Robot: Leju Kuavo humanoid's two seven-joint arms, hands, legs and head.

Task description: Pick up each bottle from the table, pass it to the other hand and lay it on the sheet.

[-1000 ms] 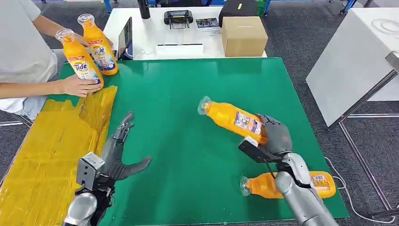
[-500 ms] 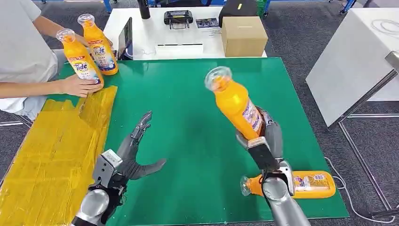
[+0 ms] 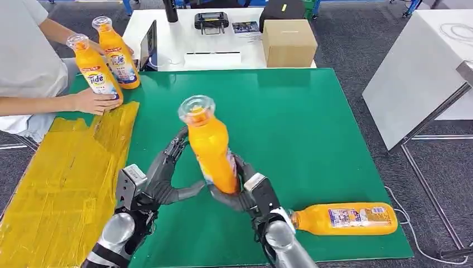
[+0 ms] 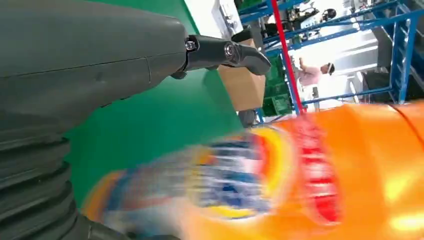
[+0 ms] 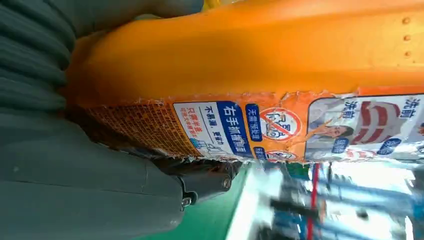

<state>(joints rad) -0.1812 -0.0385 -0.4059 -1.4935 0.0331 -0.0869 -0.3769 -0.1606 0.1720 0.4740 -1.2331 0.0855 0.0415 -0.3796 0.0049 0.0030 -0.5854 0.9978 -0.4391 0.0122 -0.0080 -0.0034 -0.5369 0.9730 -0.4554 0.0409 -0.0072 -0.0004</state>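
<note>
The right hand is gripping an orange bottle by its lower body and holding it nearly upright above the green table, its clear cap tilting a little toward the far left. In the right wrist view the bottle's torn label is lying close against the hand's grey cover. The left hand is waiting just beside the bottle with its fingers spread wide and its thumb reaching toward the bottle's base; whether it is touching the bottle cannot be told. In the left wrist view the bottle is showing as a blurred orange shape close to the thumb. A second bottle is lying on its side near the table's near right corner, cap pointing left. The yellow sheet is covering the table's left part. At the far left a person's hand is holding one of two standing bottles by the sheet's far edge.
</note>
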